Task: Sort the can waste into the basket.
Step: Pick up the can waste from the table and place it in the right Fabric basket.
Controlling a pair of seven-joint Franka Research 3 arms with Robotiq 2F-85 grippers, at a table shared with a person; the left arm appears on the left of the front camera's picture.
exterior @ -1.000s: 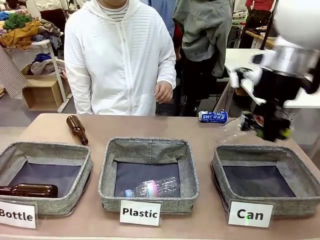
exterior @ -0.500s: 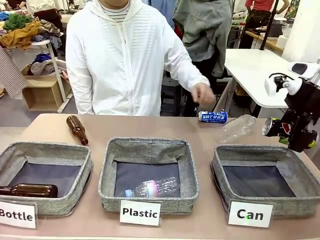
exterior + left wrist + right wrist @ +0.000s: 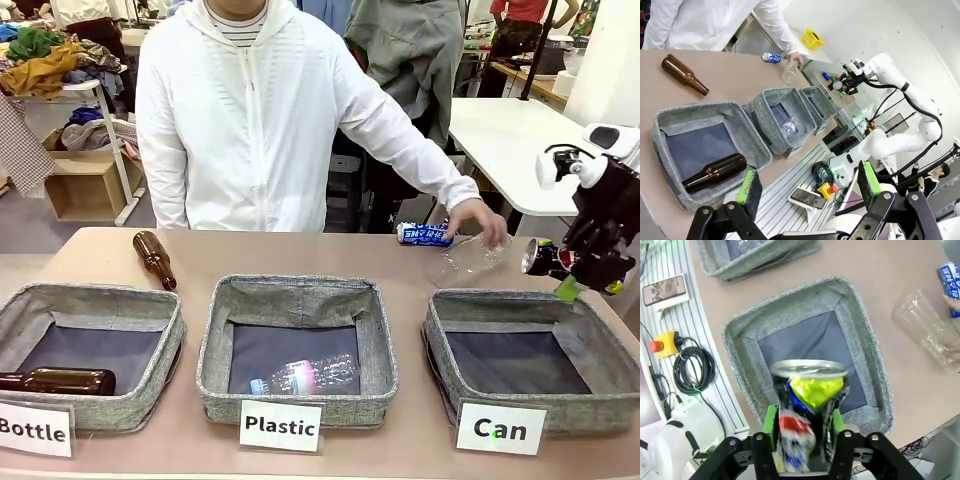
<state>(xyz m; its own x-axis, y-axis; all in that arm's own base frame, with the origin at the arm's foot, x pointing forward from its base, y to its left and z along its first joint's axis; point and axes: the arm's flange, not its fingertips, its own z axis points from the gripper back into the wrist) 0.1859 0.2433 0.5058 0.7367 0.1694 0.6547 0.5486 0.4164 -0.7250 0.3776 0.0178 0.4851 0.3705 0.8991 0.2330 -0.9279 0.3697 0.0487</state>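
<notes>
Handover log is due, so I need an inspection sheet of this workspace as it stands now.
Surface: tan table; Bottle basket, Plastic basket, Can basket in a row.
Job's things: crushed can held over Can basket; blue-and-white can lying at far edge.
Clutter: brown bottle loose; clear bottle under person's hand.
Grippers: right gripper shut on crushed can; left gripper open, empty.
Cables: black coil beside table.
Surroundings: person opposite; clothes shelf.

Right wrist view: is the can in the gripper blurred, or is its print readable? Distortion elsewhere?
Right wrist view: the crushed can held by the right gripper is soft, its lower print smeared; the basket below is sharp. Left wrist view: wide-angle bending at the edges. Front view: sharp.
</notes>
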